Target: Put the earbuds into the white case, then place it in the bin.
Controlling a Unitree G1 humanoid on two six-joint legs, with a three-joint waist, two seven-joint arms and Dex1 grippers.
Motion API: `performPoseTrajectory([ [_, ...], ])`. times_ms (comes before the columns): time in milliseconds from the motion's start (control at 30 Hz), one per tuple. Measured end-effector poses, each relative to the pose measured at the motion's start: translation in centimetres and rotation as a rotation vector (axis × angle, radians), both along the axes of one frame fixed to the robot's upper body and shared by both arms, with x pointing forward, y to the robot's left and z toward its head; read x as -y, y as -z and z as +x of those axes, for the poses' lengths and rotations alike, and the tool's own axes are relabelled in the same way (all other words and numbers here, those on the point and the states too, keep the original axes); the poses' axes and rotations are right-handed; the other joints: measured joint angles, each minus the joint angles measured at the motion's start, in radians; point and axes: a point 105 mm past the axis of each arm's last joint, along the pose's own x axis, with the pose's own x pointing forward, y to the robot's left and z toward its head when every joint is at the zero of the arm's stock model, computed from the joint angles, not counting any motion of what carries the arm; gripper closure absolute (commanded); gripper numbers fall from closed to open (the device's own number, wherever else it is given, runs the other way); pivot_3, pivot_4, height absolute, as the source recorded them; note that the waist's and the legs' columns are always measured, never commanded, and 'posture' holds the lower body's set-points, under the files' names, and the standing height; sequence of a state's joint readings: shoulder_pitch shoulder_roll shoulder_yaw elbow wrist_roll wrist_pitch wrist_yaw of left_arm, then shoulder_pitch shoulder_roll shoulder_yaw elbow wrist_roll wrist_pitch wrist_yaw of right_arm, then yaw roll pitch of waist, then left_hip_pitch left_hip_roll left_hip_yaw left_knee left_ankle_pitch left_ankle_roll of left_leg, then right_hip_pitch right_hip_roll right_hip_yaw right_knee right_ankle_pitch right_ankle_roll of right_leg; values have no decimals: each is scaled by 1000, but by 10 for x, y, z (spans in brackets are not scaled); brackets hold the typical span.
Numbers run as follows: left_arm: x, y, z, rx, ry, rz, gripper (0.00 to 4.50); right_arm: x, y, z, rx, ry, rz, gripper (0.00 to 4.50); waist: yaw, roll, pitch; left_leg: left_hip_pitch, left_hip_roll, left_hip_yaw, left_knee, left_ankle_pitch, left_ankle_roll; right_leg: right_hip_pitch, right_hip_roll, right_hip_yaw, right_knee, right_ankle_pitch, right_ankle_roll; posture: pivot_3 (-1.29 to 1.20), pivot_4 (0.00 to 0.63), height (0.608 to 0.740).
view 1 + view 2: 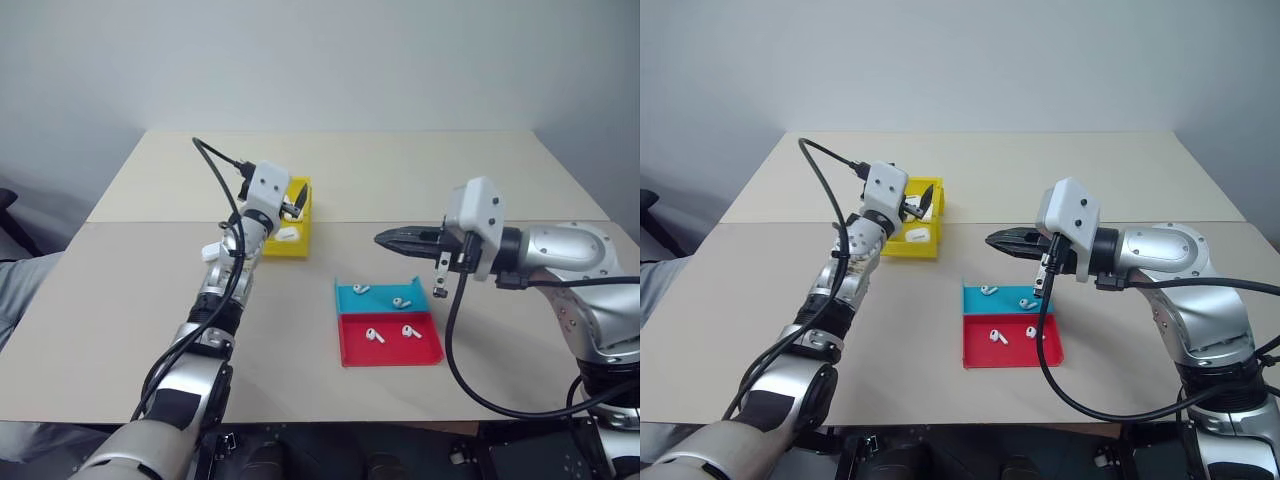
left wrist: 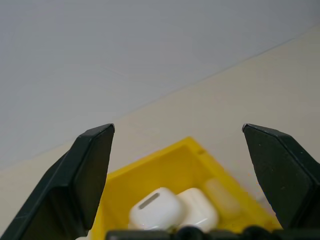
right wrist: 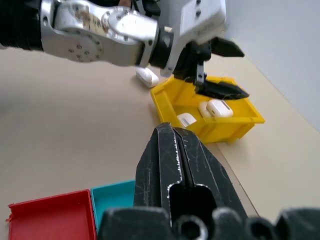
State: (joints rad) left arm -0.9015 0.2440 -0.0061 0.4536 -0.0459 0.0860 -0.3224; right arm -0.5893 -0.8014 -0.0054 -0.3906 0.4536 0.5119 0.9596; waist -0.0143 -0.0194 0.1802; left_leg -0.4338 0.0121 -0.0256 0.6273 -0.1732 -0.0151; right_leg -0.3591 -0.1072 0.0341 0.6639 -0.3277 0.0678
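Above the yellow bin [image 1: 287, 232], seen from the head, the left gripper [image 1: 292, 202] is spread apart; four earbuds [image 1: 384, 312] lie in a red-and-blue tray [image 1: 388, 345] nearer the robot. Inside the bin, the left wrist view shows glossy white cases [image 2: 173, 209]. Beyond the bin, another case [image 3: 147, 76] is seen past the right gripper's [image 3: 175, 150] pressed-together fingers.

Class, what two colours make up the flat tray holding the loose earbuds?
The tray is teal blue at the back and red at the front, clearest in the left eye view.

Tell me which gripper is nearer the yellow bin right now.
Left. The left gripper hangs open right over the yellow bin; the right gripper is shut, off to the side above the tray.
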Motion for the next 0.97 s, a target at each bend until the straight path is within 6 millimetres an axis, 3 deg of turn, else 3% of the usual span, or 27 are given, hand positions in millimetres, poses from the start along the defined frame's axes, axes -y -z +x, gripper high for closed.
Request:
performPoseTrajectory([
  [133,-5,-5,-39,-29,262,-82,33,11,16,-3,-26,9,-51,4500,-4,0,0,0,1,0,0,0,-1,0,0,0,0,0,0,0,150,740],
  [300,-31,16,-86,-183,450,8,33,42,23,-13,-8,20,-75,4500,-2,0,0,3,1,0,0,0,0,3,0,1,0,0,0,0,150,740],
  [533,-77,52,-136,-382,481,168,33,97,35,-29,-9,55,-180,4500,0,0,0,7,2,1,0,0,0,6,0,1,0,0,0,0,150,740],
  [700,-96,67,-172,-485,526,258,33,127,46,-35,-49,87,-271,4500,-5,1,0,10,2,3,-2,-1,1,7,0,4,0,-1,-1,0,150,740],
  [967,-93,55,-189,-463,573,237,33,135,52,-38,-26,91,-308,4500,0,1,0,10,3,3,-2,-1,1,7,0,4,0,-1,-1,0,150,740],
])
